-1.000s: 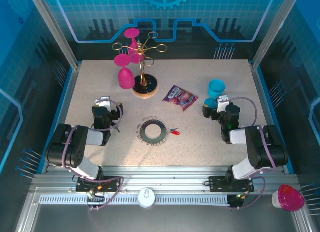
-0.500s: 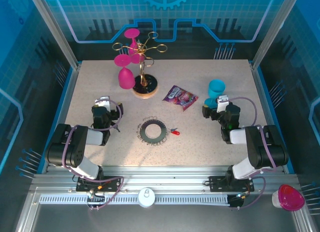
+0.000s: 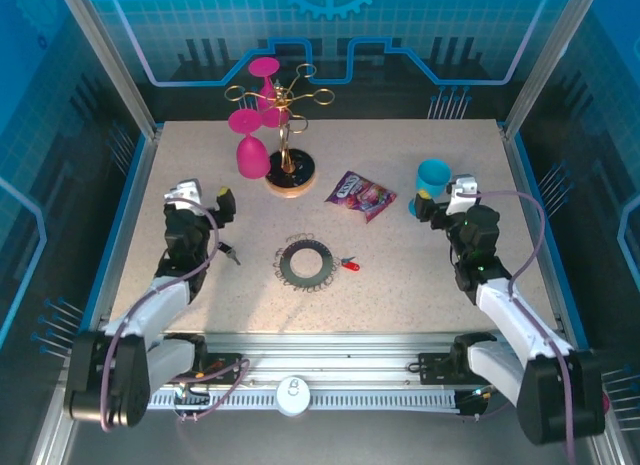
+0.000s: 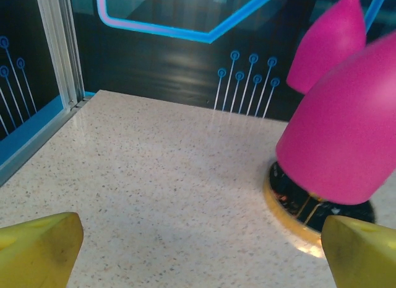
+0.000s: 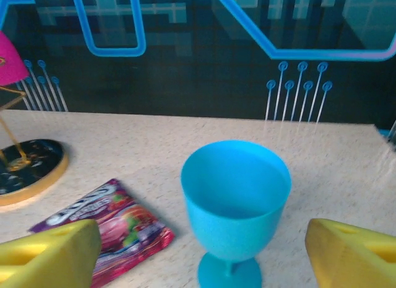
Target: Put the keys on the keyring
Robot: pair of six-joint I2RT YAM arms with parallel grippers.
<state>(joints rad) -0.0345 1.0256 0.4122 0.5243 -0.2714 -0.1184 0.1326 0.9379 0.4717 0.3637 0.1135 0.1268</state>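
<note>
Both arms have unfolded and risen since a second ago, while the keyring (image 3: 289, 264) and the key (image 3: 349, 265) lie unmoved. The left pincer (image 3: 203, 195) and the right pincer (image 3: 445, 193) hover spread wide over the bench (image 3: 420, 285). An upright blue cup (image 5: 236, 201) stands just ahead of the right pincer. The keyring lies between the pincers, with the key just beside it on the right pincer's side.
</note>
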